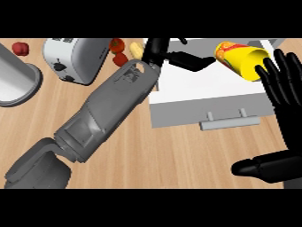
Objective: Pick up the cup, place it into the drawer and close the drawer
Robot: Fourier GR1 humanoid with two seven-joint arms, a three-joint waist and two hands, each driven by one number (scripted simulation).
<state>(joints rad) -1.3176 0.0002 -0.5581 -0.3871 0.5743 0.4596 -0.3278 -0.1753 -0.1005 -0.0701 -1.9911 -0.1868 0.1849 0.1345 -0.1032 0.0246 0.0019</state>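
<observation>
Pale wooden worktop (179,155) ran under everything, its grain showing wide and bare nearest to me. Closest of all, at the right edge, the right robot hand (285,128) stood upright with its palm flat, fingers straight and pointing away, the thumb sticking out low to the left. It held nothing.

From the lower left the left forearm (101,119) slanted up and across the wood, grey and bulky, reaching toward the middle of the far side. Just beyond the bare wood sat the white drawer (199,95), pulled open, with its long handle (230,122) on the front panel facing me. The forearm's wrist crossed the drawer's left corner.

Farther on, the left robot hand (179,56) hung over the drawer's back part. Its fingers looked bent, one reaching right, but they closed round nothing that I could see. To the right of it, near yet apart from those fingers, lay the cup (241,58), yellow with a red and orange pattern, tipped on its side with the open mouth facing toward the right robot hand. It lay over the drawer's far right area; whether it rested inside I could not tell.

Over at the left a tall grey cylinder (9,77) stood on the wood, and beside it a white toaster (75,57). Behind them lay small red items (20,48) and something yellow (136,48), against the far edge.
</observation>
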